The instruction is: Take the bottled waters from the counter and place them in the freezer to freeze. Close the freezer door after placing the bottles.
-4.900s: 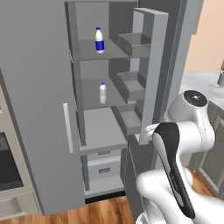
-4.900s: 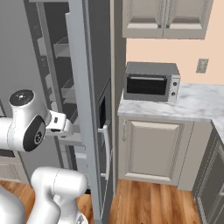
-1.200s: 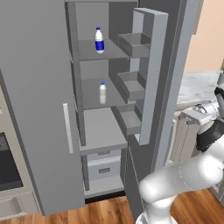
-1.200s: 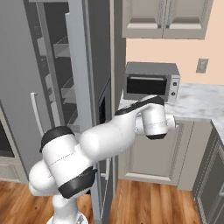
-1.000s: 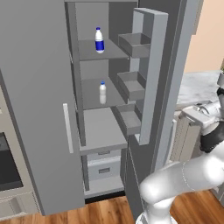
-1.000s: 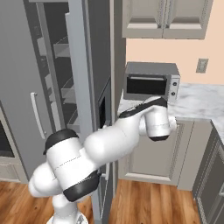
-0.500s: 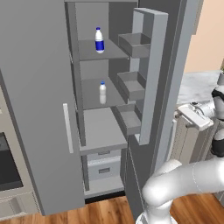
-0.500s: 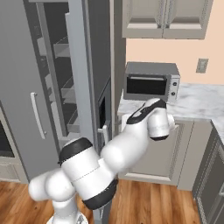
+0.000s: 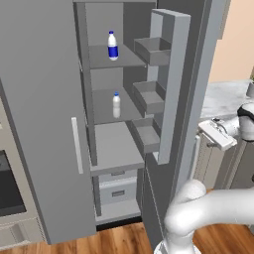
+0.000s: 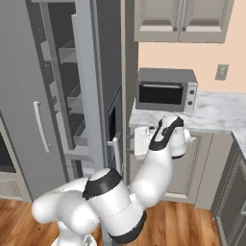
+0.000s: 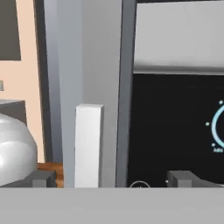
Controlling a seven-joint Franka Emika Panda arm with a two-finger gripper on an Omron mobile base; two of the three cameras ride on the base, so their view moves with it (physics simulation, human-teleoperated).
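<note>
While the freezer door (image 9: 171, 79) stands open, 2 bottled waters sit inside the freezer (image 9: 106, 139): the blue-labelled bottle (image 9: 112, 45) on the upper shelf, the plainer bottle (image 9: 116, 105) on the shelf below. By the marble surface (image 10: 216, 115), the gripper (image 11: 116, 179) hangs with jaws apart, holding nothing, before a pale bar handle (image 11: 89, 144).

Freezer door (image 9: 171, 84) handle in sight, beside its edge-on panel.
</note>
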